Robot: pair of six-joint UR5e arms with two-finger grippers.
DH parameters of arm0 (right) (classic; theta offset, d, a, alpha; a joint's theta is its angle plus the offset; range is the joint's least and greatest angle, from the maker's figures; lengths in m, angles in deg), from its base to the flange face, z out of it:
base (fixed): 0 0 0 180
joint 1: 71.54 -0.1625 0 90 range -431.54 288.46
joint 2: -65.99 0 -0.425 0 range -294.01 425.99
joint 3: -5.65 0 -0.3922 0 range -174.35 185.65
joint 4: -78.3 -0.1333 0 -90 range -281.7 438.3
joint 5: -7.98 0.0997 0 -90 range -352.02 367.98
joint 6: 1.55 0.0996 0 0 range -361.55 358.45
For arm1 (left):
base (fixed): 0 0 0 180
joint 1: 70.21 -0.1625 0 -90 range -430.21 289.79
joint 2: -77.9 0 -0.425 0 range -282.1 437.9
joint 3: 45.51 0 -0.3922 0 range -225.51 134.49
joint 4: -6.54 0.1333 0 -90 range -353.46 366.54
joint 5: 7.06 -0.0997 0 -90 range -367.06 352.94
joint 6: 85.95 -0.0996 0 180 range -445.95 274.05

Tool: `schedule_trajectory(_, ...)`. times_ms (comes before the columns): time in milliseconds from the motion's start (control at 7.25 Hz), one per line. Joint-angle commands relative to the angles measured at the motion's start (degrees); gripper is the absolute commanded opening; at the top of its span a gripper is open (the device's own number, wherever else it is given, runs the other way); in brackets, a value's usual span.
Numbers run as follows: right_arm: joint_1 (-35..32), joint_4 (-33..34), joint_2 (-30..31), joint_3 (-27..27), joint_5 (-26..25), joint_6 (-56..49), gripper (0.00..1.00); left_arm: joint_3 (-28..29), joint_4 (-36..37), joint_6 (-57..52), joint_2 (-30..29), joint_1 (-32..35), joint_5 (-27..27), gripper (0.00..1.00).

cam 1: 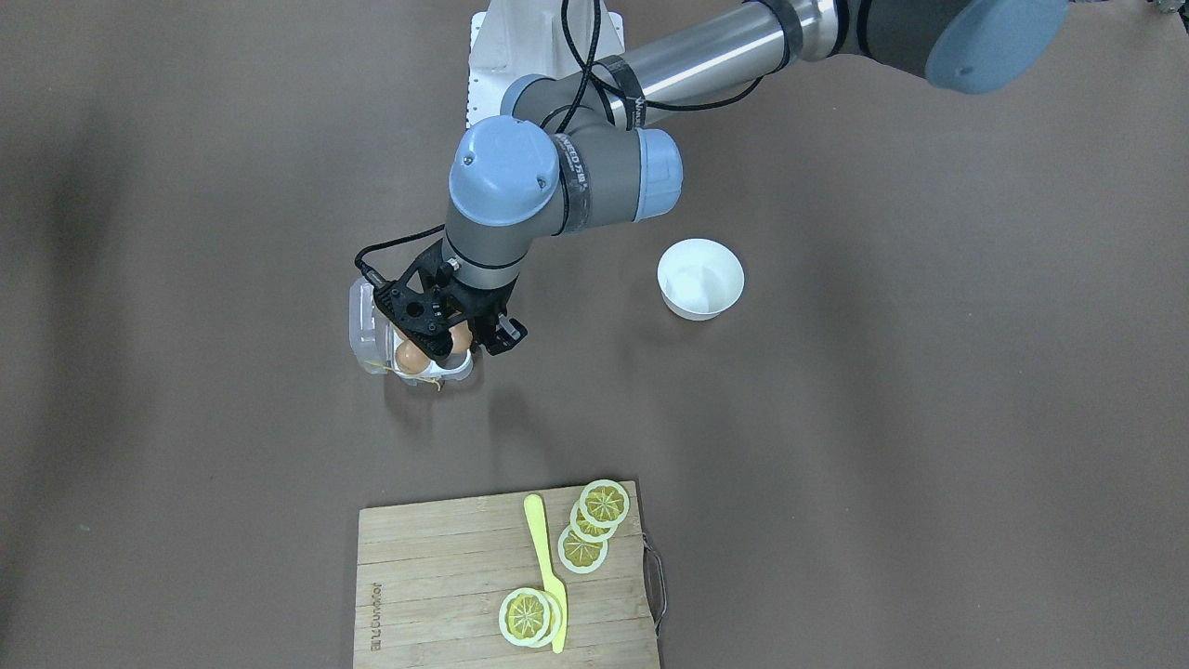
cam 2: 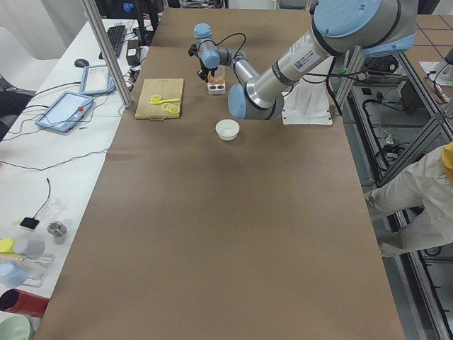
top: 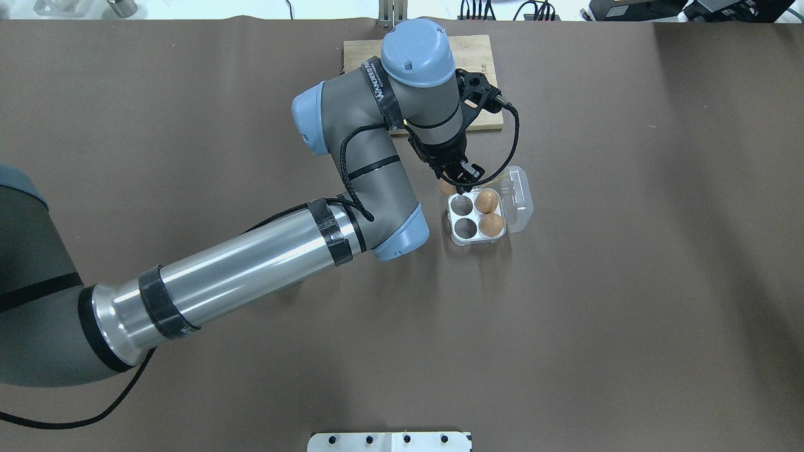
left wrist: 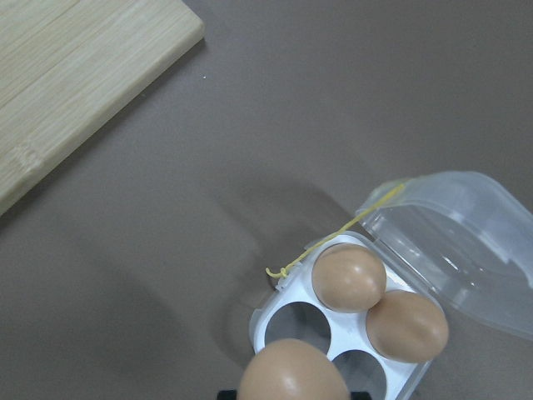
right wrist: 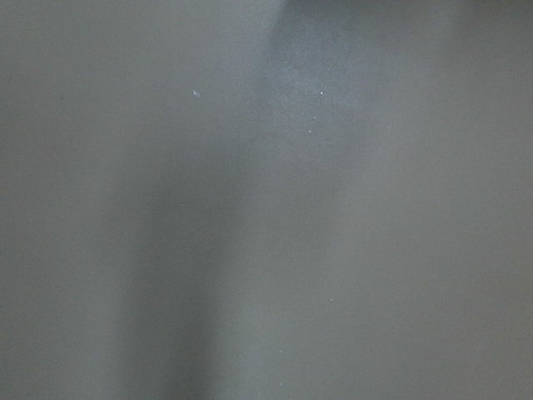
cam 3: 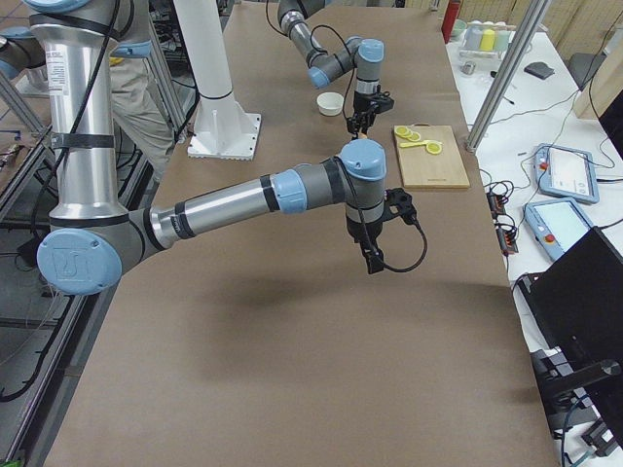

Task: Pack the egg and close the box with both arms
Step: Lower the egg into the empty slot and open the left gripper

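Clear glossy plastic box (left wrist: 466, 237), smooth egg (left wrist: 291, 373)

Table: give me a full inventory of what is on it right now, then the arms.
box: one, whitish tray, mid-table; two cells empty
lid: one, clear, hinged open
string: one, yellow, at the box's edge
eggs in box: two, light brown, in the cells on the lid's side
held egg: one, light brown, at the box's empty-cell side
bowl: one, white, on the robot's left of the box
cutting board: one, wooden, on the operators' side
lemon slices: about five, yellow, on the board in two clusters
knife: one, yellow, on the board
left arm: silver-grey, reaching to the box
left pincer: black, shut on the held egg
right arm: silver-grey, over bare table
right pincer: black, open or shut unclear
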Motion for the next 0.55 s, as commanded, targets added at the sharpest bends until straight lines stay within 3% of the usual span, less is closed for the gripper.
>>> schedule_trajectory(0, 0.0, 0.0, 0.1, 0.1, 0.0, 0.0, 1.0, 2.5, -2.6, 0.0, -0.7, -1.4, -2.1, 0.15)
schedule_trajectory(414, 0.3, 0.1, -0.1, 0.3, -0.2, 0.0, 1.0, 3.1, -2.6, 0.3, -0.6, -4.1, -5.2, 0.15)
